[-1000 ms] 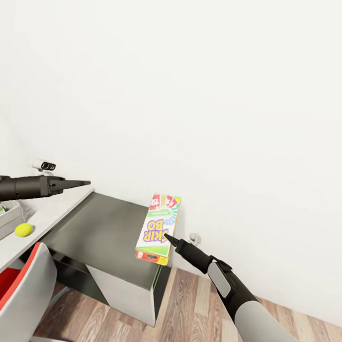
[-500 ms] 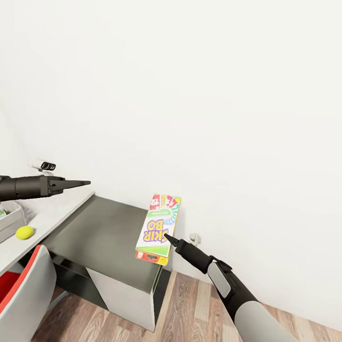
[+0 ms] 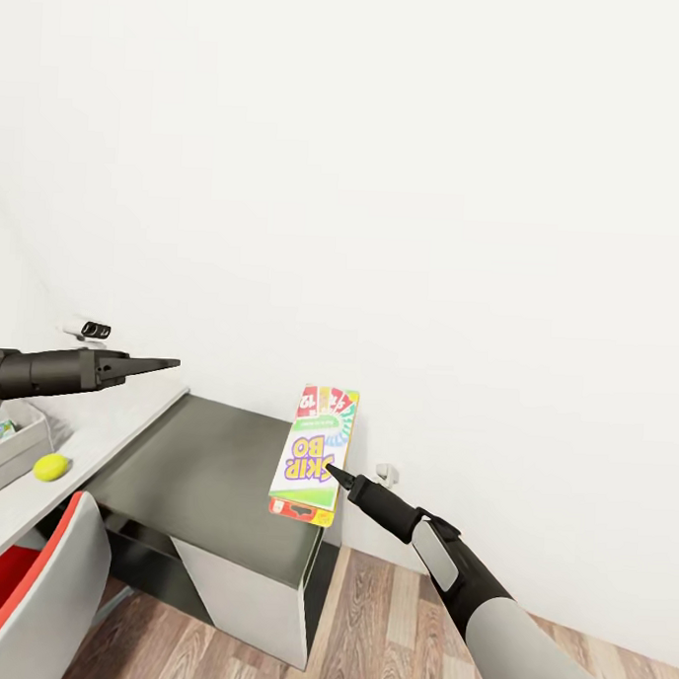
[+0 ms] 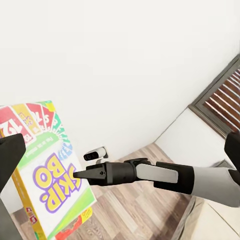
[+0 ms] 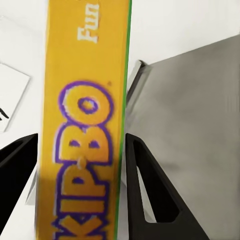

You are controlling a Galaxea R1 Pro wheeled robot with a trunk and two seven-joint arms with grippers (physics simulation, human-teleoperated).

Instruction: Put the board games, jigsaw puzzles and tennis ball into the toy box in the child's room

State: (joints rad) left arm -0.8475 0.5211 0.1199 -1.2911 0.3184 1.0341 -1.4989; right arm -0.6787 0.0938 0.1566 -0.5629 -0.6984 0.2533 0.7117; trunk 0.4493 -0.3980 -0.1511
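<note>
The toy box (image 3: 9, 444) is cut off at the frame edge; the right gripper (image 3: 336, 474) clamps the board game (image 3: 315, 455) by its edge; the left gripper (image 3: 166, 365) is open, empty.

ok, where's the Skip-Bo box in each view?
Head view: Skip-Bo box low centre, held over the dark cabinet by the right claw.
Left wrist view: Lower left, cover facing the camera, with the right claw's tip on its edge.
Right wrist view: Yellow edge upright between the fingers.
Shared landmark: the right claw.
</note>
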